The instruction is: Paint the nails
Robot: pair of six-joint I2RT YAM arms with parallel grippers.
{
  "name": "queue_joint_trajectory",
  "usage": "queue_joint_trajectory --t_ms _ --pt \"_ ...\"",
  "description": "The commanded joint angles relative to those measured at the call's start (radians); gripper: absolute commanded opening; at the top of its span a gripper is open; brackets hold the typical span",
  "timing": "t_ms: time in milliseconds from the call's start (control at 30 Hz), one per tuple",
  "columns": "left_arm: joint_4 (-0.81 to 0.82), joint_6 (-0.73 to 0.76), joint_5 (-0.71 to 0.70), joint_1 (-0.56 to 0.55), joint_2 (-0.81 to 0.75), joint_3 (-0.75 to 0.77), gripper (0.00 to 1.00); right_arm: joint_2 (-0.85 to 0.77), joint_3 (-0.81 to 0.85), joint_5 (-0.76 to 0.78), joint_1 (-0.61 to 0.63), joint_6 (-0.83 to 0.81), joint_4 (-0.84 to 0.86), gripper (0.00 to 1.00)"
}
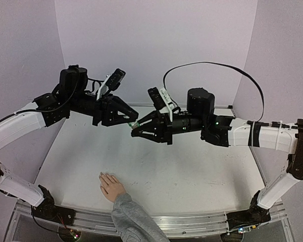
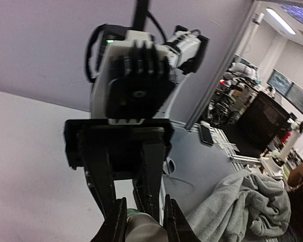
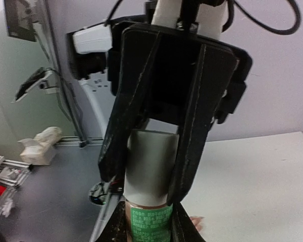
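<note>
Above the table's middle, both grippers meet on one small bottle (image 1: pixel 135 126). My right gripper (image 3: pixel 150 228) is shut on its green-labelled body (image 3: pixel 151 226). Around the bottle's whitish cap (image 3: pixel 150 169) my left gripper (image 2: pixel 145 225) is shut, coming from the opposite side; in the left wrist view the cap (image 2: pixel 144 228) fills the gap between the fingers. In the top view the left gripper (image 1: pixel 132 122) and right gripper (image 1: pixel 137 132) sit tip to tip. The flesh-coloured hand (image 1: pixel 111 186) lies palm down near the front edge, well below both grippers, with its nails (image 1: pixel 104 176) too small to make out.
A grey knit sleeve (image 1: pixel 134 220) runs from the hand over the table's front rail (image 1: pixel 192 223). Purple walls close in the back and both sides. A black cable (image 1: pixel 217 65) loops above the right arm. The hand's fingertips (image 3: pixel 196 222) peek out beside the right fingers.
</note>
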Motion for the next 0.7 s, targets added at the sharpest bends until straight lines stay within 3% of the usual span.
queue_joint_trajectory --t_ms 0,67,100,200,267,367,533,667 --pt "0.026 0.068 0.236 -0.021 0.016 0.070 0.00 -0.080 0.046 -0.403 0.040 -0.018 0.157 0.00" --pt "0.026 0.055 0.223 -0.021 0.031 0.082 0.02 -0.107 0.010 -0.290 0.041 -0.018 0.158 0.00" --pt "0.026 0.040 0.205 -0.021 0.035 0.086 0.08 -0.119 -0.007 -0.235 0.041 -0.018 0.157 0.00" --pt "0.026 -0.012 0.097 -0.021 0.030 0.077 0.42 -0.152 -0.055 -0.026 0.041 -0.014 0.155 0.00" --pt "0.026 -0.018 0.025 -0.021 0.000 0.050 0.72 -0.169 -0.075 0.114 0.041 -0.018 0.148 0.00" --pt "0.026 -0.035 -0.105 -0.020 -0.064 -0.005 0.96 -0.189 -0.079 0.348 0.041 -0.037 0.081 0.00" --pt "-0.023 -0.215 -0.399 -0.011 -0.086 -0.010 0.99 -0.209 -0.112 0.573 0.043 -0.061 0.069 0.00" --pt "0.061 -0.385 -0.366 -0.015 -0.071 -0.034 0.98 -0.188 -0.092 0.676 0.043 -0.043 0.060 0.00"
